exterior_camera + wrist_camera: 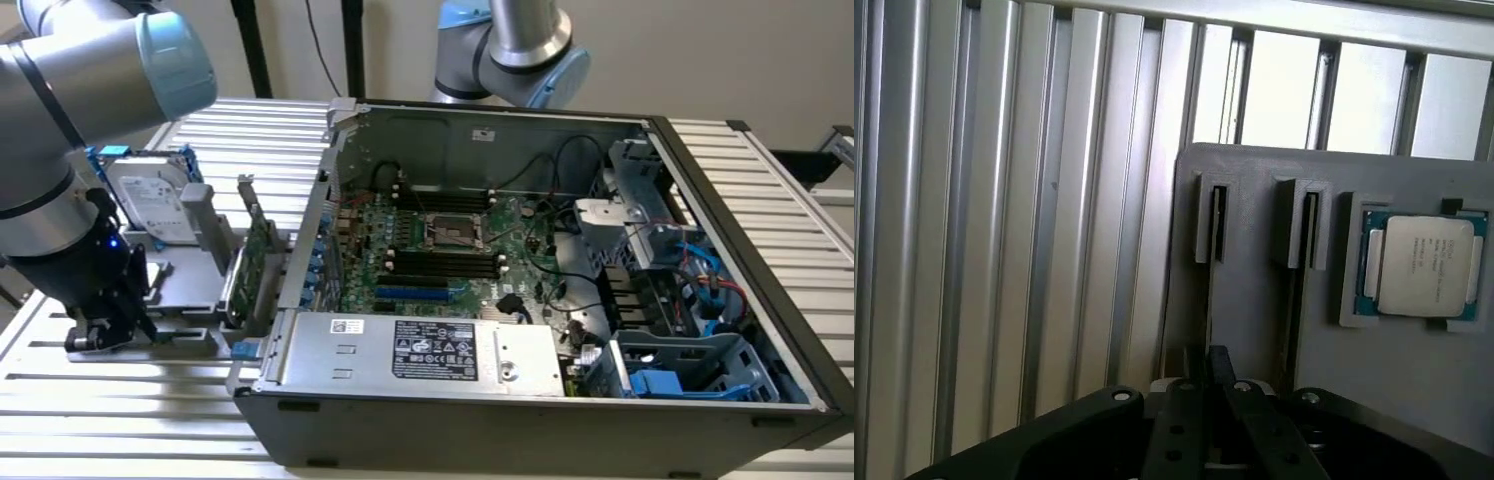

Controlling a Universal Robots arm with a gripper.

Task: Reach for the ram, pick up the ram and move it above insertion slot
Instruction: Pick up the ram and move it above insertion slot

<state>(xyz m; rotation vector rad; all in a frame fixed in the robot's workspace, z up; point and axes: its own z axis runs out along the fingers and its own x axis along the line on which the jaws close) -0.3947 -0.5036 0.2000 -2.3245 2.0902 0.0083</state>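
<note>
Gripper [104,335] is low over the grey holder [184,275] at the exterior view's left, on the slatted tabletop [134,420]. In the wrist view the gripper [1204,368] is clenched, its tips drawn together on the thin top edge of the ram [1210,300].

The ram stands on edge in the holder [1254,170]. Its far end sits in a slotted post. A second slotted post [1304,230] lies between that post and the CPU [1424,265], which rests flat in its recess.

In the exterior view the drive [150,200] stands upright at the holder's far side. The card [247,275] stands on edge between the holder and the case [534,430]. The case lies open, motherboard exposed, well apart from the gripper. A second arm [514,45] stands behind the case.
</note>
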